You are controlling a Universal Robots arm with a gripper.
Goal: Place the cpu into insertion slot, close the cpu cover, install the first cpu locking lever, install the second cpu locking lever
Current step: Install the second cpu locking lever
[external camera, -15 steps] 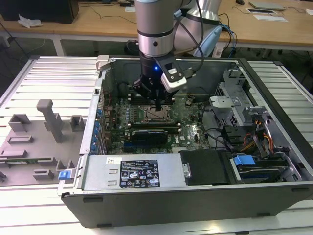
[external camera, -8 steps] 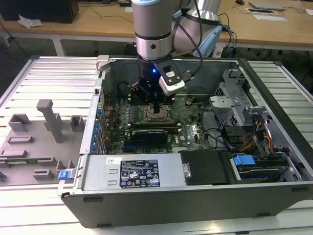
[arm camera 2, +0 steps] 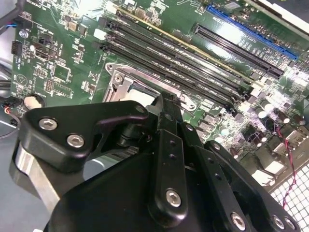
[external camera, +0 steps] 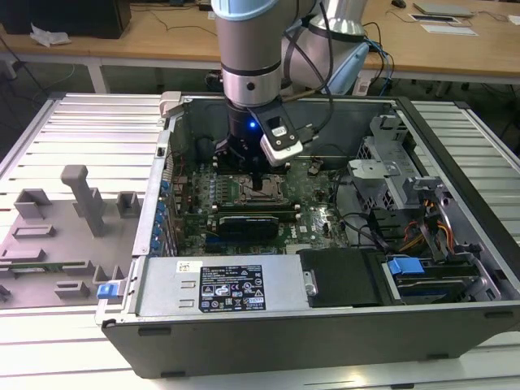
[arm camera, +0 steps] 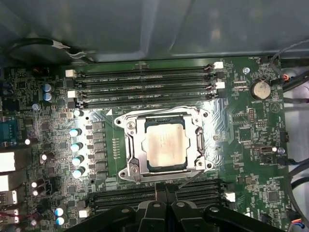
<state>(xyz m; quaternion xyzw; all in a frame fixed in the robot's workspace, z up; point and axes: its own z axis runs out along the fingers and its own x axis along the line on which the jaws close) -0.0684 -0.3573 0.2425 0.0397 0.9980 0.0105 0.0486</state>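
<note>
Square silvery cpu point(arm camera: 165, 143) sits flat in its metal-framed socket point(arm camera: 130, 145) on the green motherboard point(arm camera: 251, 159); black gripper point(arm camera: 165, 187), grip state unclear, hovers beside the memory slots point(arm camera: 145, 87)

A robotics lab or electronics workshop: an opened black desktop computer case point(external camera: 325, 325) lies on a ribbed aluminium counter point(external camera: 97, 130), beside grey moulded plastic fixtures point(external camera: 73, 219) to the exterior view's left of the case. Behind the case stand long wooden desks point(external camera: 146, 36) carrying papers.
</note>
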